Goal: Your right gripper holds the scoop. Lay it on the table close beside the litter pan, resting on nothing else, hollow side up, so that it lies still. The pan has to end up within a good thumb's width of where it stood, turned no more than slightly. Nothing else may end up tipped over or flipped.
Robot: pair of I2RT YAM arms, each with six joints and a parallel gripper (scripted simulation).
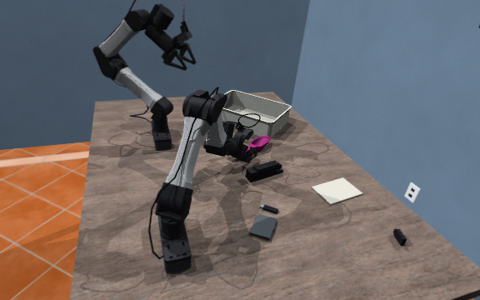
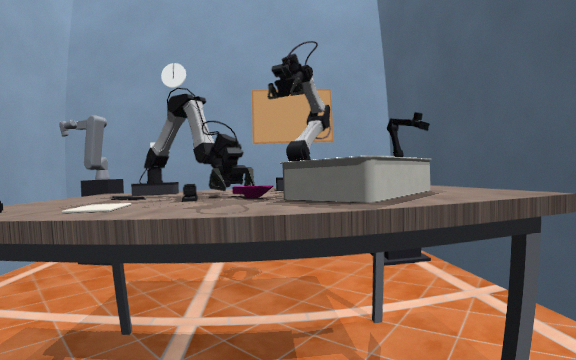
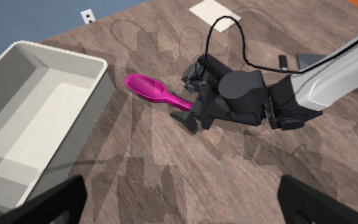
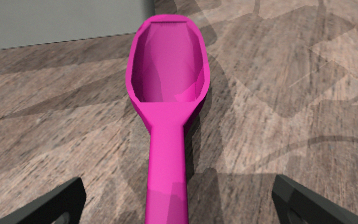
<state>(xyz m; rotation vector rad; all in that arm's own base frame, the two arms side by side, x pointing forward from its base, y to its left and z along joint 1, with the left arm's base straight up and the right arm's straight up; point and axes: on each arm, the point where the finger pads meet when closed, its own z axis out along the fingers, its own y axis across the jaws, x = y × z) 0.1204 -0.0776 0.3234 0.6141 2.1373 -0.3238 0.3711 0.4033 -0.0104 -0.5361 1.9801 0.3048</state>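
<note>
At centre frame, the black right pincer [image 1: 248, 157] [image 2: 233, 184] [image 3: 179, 100] [image 4: 178, 185], spread wide, should withdraw straight back from the magenta plastic scoop [image 1: 259, 144] [image 2: 252, 191] [image 3: 149, 89] [image 4: 167, 120].
</note>
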